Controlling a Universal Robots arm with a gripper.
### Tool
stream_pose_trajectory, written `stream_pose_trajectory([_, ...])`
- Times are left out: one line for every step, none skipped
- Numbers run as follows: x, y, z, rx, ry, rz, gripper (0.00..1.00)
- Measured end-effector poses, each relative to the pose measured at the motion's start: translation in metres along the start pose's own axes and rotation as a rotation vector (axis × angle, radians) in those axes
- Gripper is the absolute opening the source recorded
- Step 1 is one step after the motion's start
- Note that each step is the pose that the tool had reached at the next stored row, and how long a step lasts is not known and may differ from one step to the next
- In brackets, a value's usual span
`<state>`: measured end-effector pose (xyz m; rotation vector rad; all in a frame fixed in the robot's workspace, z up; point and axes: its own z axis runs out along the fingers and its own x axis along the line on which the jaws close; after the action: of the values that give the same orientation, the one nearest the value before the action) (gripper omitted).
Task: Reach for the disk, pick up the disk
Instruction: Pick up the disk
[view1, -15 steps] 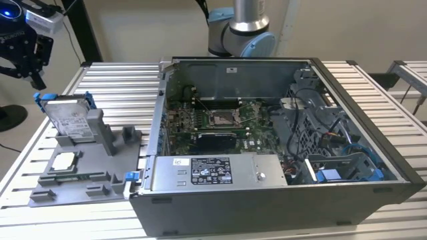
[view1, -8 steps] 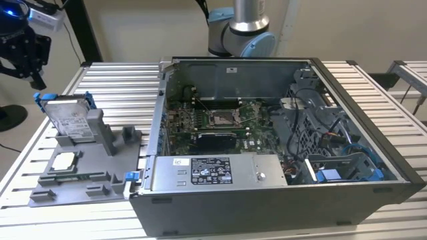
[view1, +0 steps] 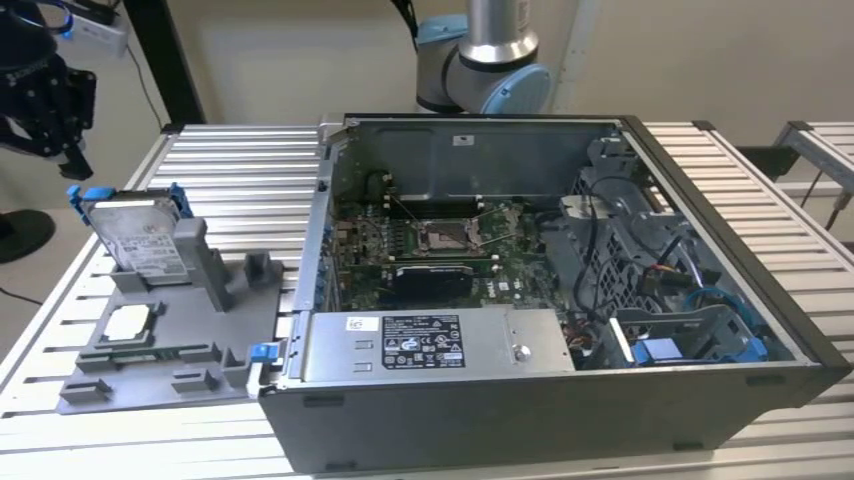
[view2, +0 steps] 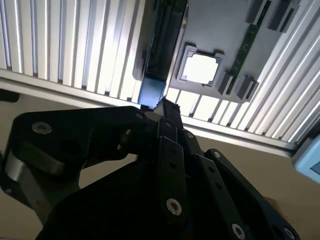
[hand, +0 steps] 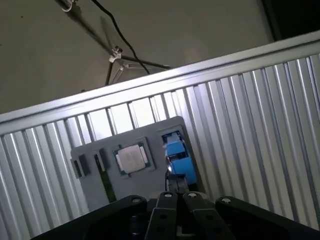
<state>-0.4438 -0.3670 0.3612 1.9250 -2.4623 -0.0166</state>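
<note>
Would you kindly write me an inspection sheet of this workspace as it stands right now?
Surface: ribbed metal table, carrying a grey holder and an open computer case.
Job's things: disk stands upright in the holder at the exterior view's left, blue bracket round its edges, not yet gripped.
Clutter: processor chip lying flat in the holder.
Grippers: pincer hangs close above the disk's top edge, holding nothing.
Cables: black and blue cables inside the case; a black cable on the floor.
Surroundings: arm base behind the case; another ribbed table at the exterior view's right.
</note>
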Motion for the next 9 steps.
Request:
stream_pose_trajectory([0.0, 0.0, 0.0, 0.0001, 0.0003, -0.02, 0.0])
stream_pose_trajectory([0.0, 0.0, 0.0, 0.0002, 0.0007, -0.038, 0.0])
stream_pose_trajectory([0.0, 0.0, 0.0, 0.0003, 0.001, -0.055, 0.0])
stream_pose_trajectory([0.0, 0.0, 0.0, 0.0004, 0.0013, -0.072, 0.0])
stream_pose_trajectory([0.0, 0.0, 0.0, 0.0005, 0.0016, -0.09, 0.0])
stream_pose_trajectory([0.0, 0.0, 0.0, 0.0007, 0.0019, -0.108, 0.0])
stream_pose_trajectory([0.0, 0.0, 0.0, 0.0007, 0.0023, -0.127, 0.0])
stream_pose_trajectory([0.0, 0.0, 0.0, 0.0008, 0.0026, -0.144, 0.0])
stream_pose_trajectory([0.0, 0.0, 0.0, 0.0009, 0.003, -0.162, 0.0])
